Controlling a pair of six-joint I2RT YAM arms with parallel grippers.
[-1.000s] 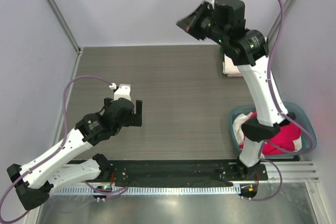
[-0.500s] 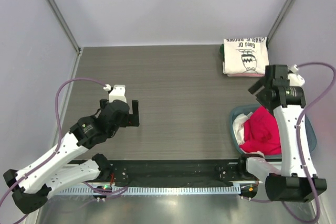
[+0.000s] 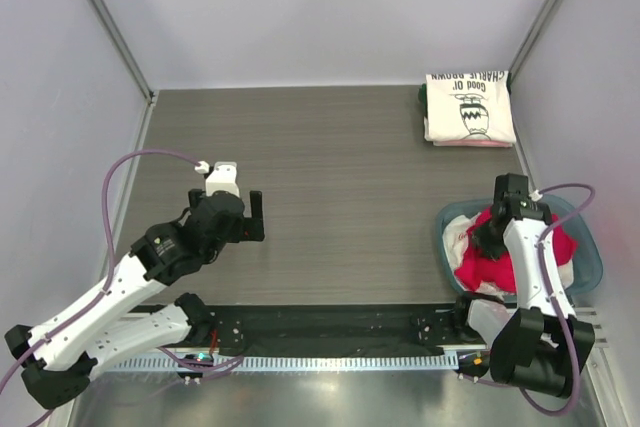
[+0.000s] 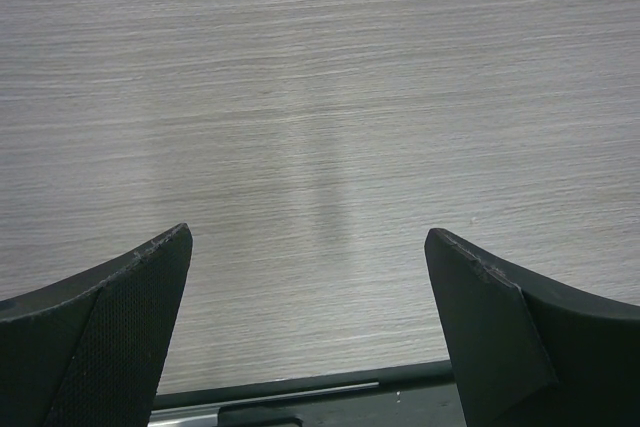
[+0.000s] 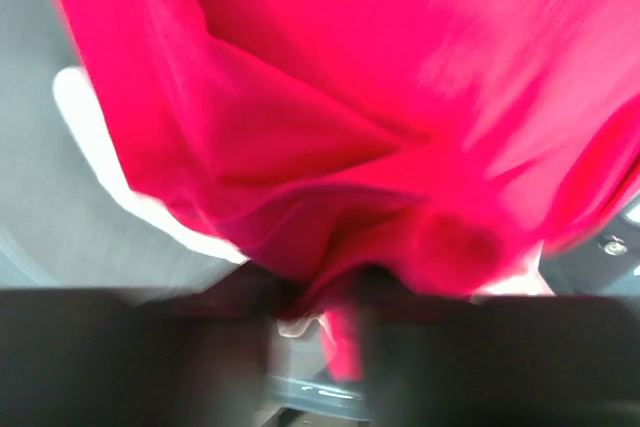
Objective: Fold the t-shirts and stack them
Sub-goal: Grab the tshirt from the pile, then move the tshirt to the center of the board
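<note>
Your right gripper (image 3: 492,235) is down in the tub (image 3: 592,252), jaws against the crumpled crimson t-shirt (image 3: 475,272) lying there; blur hides whether they grip it. Your left gripper (image 3: 252,215), spread wide and empty, hangs well left of the tub, so the right one is nearer.

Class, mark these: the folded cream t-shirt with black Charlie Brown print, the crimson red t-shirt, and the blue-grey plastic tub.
Folded cream Charlie Brown t-shirt (image 3: 468,107): top view, printed front.
Crimson red t-shirt (image 3: 478,269): top view, left folds.
Blue-grey plastic tub (image 3: 441,230): top view, left rim.
</note>
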